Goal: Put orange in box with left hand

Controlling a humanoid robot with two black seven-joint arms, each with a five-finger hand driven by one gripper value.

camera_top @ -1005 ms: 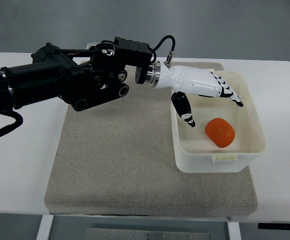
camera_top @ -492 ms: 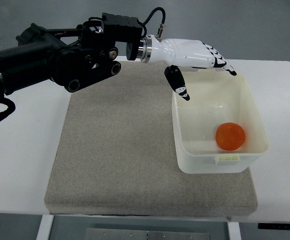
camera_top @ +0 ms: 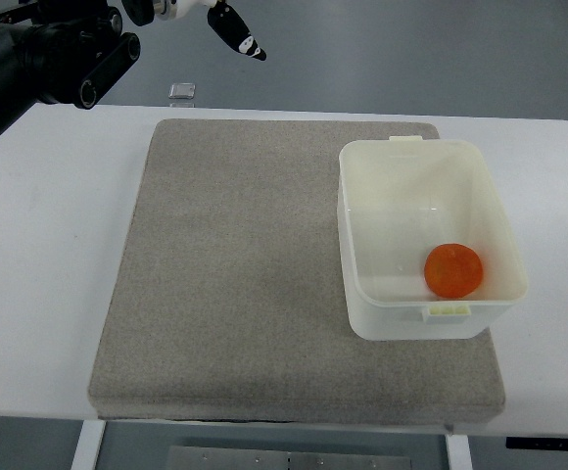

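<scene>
Orange the subject, but noted largest first. White flat worktop (camera_top: 39, 294) carried everything. On it lay a grey, coarse-woven rectangular mat (camera_top: 235, 284), felt-like in texture. Cream translucent plastic box (camera_top: 362, 196), rectangular with rounded corners and a small tab at each end, sat on the mat's right side. Left arm, black and jointed, showed only at the top left corner, well apart from the box. Left hand (camera_top: 227, 22) mostly cut off by the frame edge; one black-and-white finger (camera_top: 235, 32) visible, pointing down and right. Whether it was spread or curled I could not tell; it held nothing that showed. Round, smooth orange (camera_top: 453, 270) rested inside the box, near the front right corner. Judged the placing done; next move likely just parking the arm.
</scene>
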